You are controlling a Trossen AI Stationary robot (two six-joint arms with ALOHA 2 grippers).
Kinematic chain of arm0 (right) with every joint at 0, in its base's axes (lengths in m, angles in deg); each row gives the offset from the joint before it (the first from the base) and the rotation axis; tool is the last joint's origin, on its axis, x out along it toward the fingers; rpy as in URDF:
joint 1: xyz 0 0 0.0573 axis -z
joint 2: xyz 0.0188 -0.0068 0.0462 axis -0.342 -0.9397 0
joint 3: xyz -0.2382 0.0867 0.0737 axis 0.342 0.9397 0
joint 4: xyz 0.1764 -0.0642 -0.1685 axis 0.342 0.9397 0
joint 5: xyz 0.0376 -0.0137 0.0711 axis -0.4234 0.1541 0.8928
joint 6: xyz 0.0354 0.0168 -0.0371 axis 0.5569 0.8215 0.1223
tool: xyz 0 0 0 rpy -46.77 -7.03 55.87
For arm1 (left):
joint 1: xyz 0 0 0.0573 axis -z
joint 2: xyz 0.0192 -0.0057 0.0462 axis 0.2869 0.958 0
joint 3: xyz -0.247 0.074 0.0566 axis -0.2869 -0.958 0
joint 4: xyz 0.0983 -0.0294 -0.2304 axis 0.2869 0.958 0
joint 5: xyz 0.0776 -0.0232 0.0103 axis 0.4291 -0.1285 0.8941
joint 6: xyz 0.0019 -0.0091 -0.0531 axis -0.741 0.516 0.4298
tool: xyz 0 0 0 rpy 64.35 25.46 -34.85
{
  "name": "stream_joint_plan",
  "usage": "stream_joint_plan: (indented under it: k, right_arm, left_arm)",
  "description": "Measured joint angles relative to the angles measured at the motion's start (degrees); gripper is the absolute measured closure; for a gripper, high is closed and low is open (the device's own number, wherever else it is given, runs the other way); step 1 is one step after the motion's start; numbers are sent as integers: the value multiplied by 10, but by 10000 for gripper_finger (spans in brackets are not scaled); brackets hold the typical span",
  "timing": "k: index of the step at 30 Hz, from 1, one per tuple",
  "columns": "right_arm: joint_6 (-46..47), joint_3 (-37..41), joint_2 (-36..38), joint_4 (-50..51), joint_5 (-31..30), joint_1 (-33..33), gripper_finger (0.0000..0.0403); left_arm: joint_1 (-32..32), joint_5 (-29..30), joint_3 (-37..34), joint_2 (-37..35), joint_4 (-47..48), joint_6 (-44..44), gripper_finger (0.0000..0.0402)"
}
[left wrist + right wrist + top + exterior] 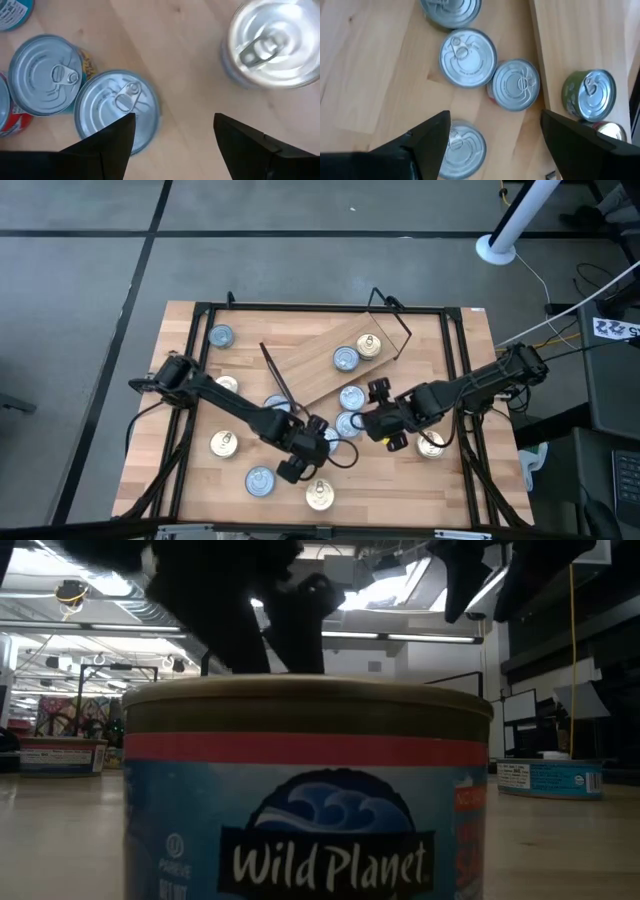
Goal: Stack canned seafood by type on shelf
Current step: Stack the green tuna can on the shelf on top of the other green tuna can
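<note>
Both grippers sit over the tin cluster mid-worktop [190, 490], jaws wide open, nothing held. Left gripper [174, 131] hovers near the front of the cluster, right gripper [492, 132] just beside it, toward the shelf [300, 370].

The shelf lies skewed across the back half of the worktop. Two tins already on it, side by side: a silver-topped one [345, 359] and a gold one [369, 346]. The rest are loose on the worktop, several touching each other just off the shelf's near edge [466, 58].

My read: this is the pick step. The packed tins are the problem, since a jaw coming down between touching neighbours will likely shove them. Better to take an outlying tin first, e.g. the gold one nearest the front edge, centre the jaws across its rim, descend straight, and close on the sidewall. Check the label colour before placing; lids look alike from above.
</note>
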Motion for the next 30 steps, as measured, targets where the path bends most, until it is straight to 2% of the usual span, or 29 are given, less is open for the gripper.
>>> stream_joint_plan:
  k: [13, 30]
  right_arm:
    - [0, 0, 0, -28, 5, 0, 95]
    - [0, 0, 0, -28, 10, 0, 95]
  left_arm:
    - [0, 76, 0, 52, 12, -42, 142]
    - [0, 93, 0, 54, 10, -42, 288]
